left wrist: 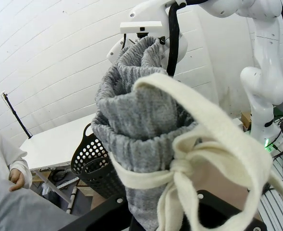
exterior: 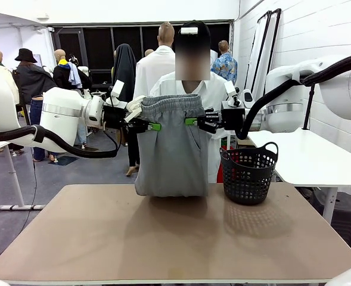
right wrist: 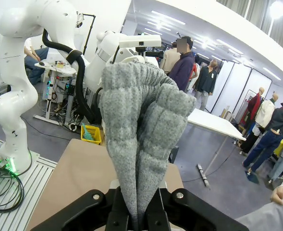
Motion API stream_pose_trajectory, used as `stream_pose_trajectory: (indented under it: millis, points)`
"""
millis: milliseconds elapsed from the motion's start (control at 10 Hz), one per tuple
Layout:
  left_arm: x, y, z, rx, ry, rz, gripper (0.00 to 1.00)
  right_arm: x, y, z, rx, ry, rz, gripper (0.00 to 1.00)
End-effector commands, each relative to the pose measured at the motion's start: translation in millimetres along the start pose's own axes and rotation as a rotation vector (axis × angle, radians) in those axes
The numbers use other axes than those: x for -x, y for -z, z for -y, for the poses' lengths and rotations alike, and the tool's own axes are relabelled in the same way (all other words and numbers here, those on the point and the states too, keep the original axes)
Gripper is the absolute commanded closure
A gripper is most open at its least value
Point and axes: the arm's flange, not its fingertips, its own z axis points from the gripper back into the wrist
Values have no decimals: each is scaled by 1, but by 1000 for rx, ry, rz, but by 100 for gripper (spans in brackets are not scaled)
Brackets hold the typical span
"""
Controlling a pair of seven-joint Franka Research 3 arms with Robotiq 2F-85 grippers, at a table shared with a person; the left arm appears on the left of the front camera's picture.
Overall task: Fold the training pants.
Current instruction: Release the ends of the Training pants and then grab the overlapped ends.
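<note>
– Two grippers on it, or one?

– Both. The left gripper (exterior: 153, 126) has the waistband's left end between its green pads, and the right gripper (exterior: 191, 121) has the right end. The training pants (exterior: 170, 149) hang between them, waistband uppermost.

– Fingers closed?

– Yes, each pair is pinched on grey fabric. In the right wrist view the cloth rises straight out of the narrow gap between the two black fingers (right wrist: 116, 216), bunched into thick gathered folds above them. In the left wrist view the waistband also comes up from between that gripper's fingers, though the cloth hides the pads themselves.

– And the drawstring (left wrist: 203, 144)?

– Whitish, knotted, looping across the front of the waistband close to the left gripper.

– Where do the pants sit over the table (exterior: 103, 238)?

– Over its far half, about the middle. The lower end bulges and seems to reach the tabletop near the far edge. A black mesh basket (exterior: 248, 173) stands just beside it on the robot's right, apart from the cloth.

– Anyone nearby?

– A person in a white shirt (exterior: 218, 95) stands directly behind the hanging pants, at the far side.
</note>
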Motion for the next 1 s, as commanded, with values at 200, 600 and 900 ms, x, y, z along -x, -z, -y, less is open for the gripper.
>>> stream_pose_trajectory:
  millis: [200,600,900]
  points:
    - [-2,-1,4,-16,16,18,100,-3,2,0,-4,-4,8,100]
    - [-2,-1,4,-16,16,18,100,-3,2,0,-4,-4,8,100]
    - [-2,-1,4,-16,16,18,100,-3,2,0,-4,-4,8,100]
